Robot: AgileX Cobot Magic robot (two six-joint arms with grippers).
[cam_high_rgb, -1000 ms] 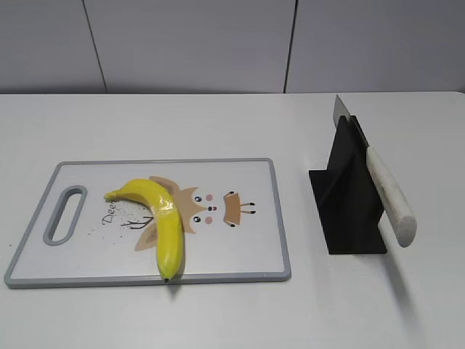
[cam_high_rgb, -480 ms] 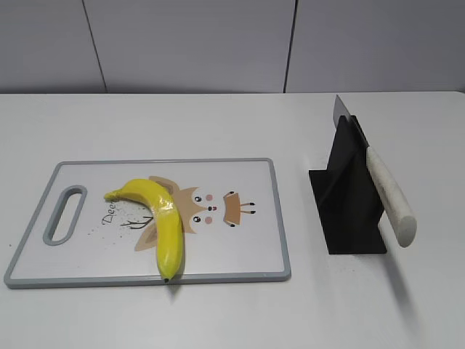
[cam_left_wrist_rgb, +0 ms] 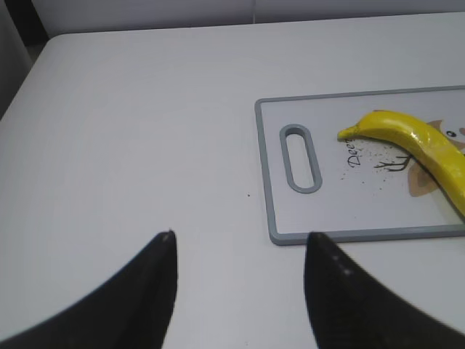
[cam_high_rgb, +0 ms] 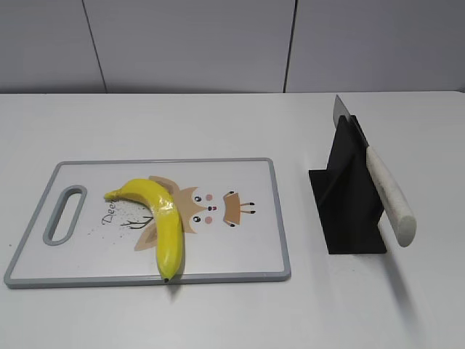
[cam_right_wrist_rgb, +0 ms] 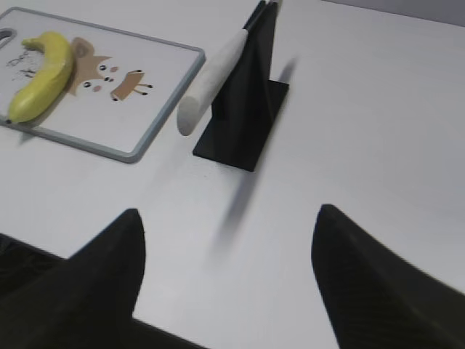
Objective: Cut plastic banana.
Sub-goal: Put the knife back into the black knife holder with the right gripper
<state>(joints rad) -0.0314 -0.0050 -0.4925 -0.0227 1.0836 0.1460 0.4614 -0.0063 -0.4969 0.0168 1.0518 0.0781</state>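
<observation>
the banana (cam_high_rgb: pixel 161 218) lies on the cutting board (cam_high_rgb: pixel 240 254), at nine o'clock from the knife (cam_high_rgb: pixel 385 193) in its stand (cam_high_rgb: pixel 349 211). glossy and stiff, it'll likely slip; pin its middle. both the left gripper (cam_left_wrist_rgb: pixel 240 291) and right gripper (cam_right_wrist_rgb: pixel 229 276) are spread wide, holding nothing.

Cutting board (cam_high_rgb: pixel 240 251): we note white face, grey rim, slot handle at left, tan cartoon print; flat on counter (cam_high_rgb: pixel 218 123).
Knife (cam_high_rgb: pixel 385 193): white handle, resting tilted in black stand (cam_high_rgb: pixel 349 211), right of board.
</observation>
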